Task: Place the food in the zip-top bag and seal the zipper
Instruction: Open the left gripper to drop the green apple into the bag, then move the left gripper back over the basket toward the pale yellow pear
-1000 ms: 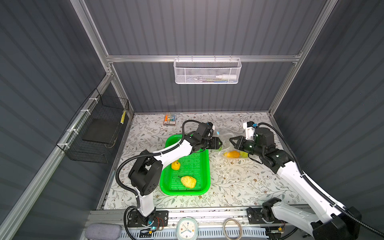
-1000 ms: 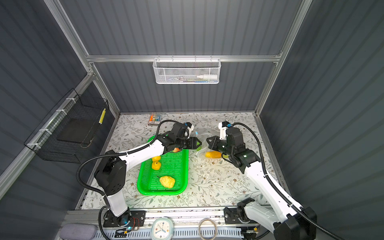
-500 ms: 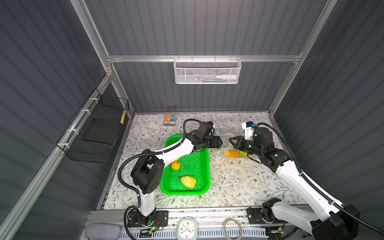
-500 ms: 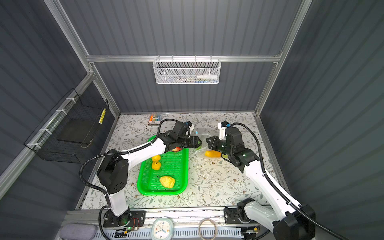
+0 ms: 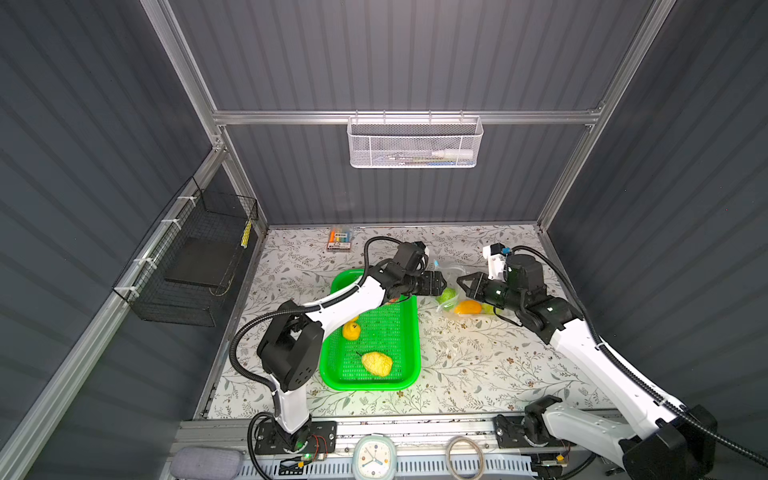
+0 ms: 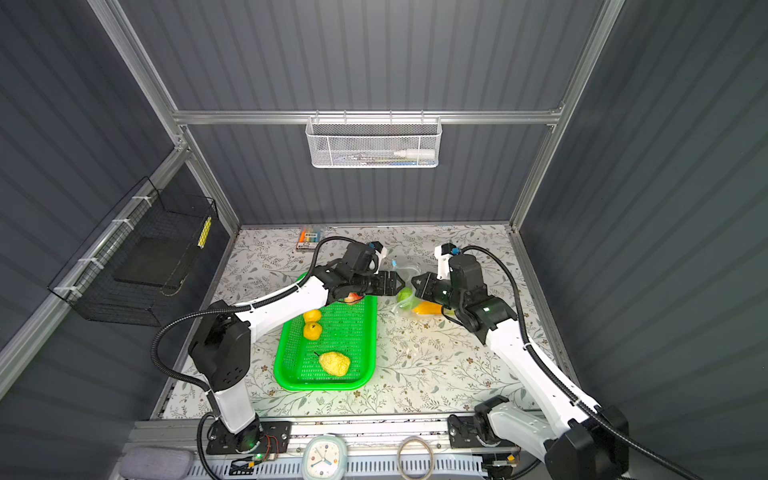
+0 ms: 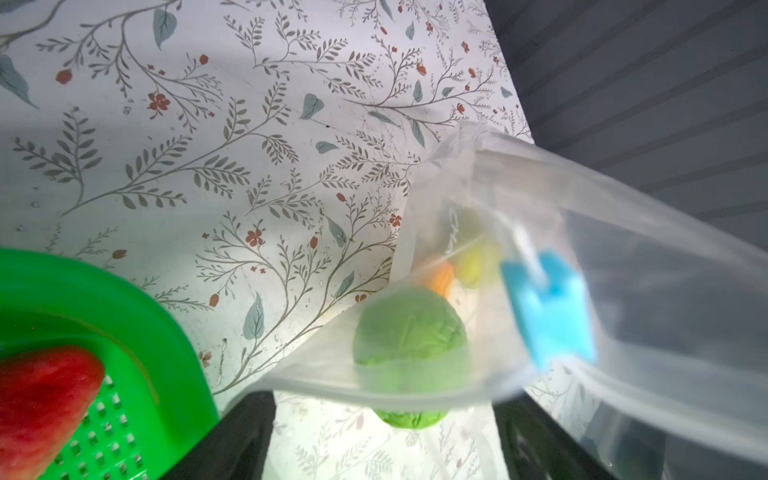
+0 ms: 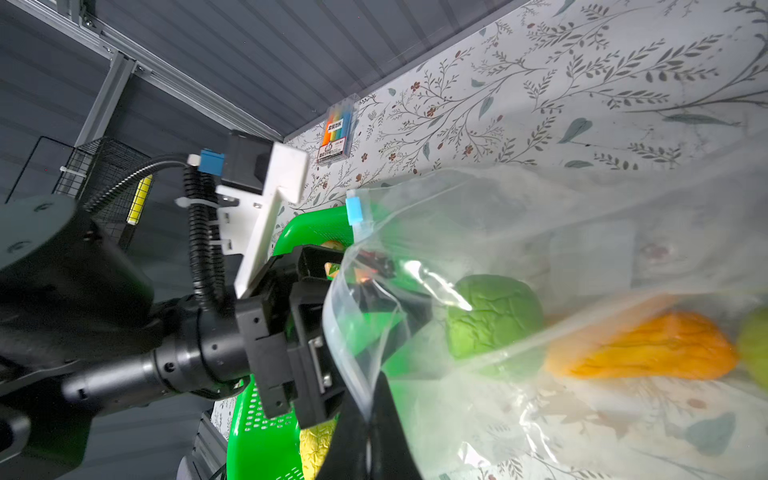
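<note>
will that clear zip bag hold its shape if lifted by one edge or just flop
Probably floppy: the zip-top bag is thin wrinkled film sagging around the green toy and orange toy. Likely light itself, so the toys would slide to its lowest corner. Its glossy surface may slip from a loose grip.

Both top views crisp and evenly lit, edges bowing. Wrist views soft up close: glare streaks the bag [image 8: 419,270], slider [image 7: 548,307] badly blurred.
</note>
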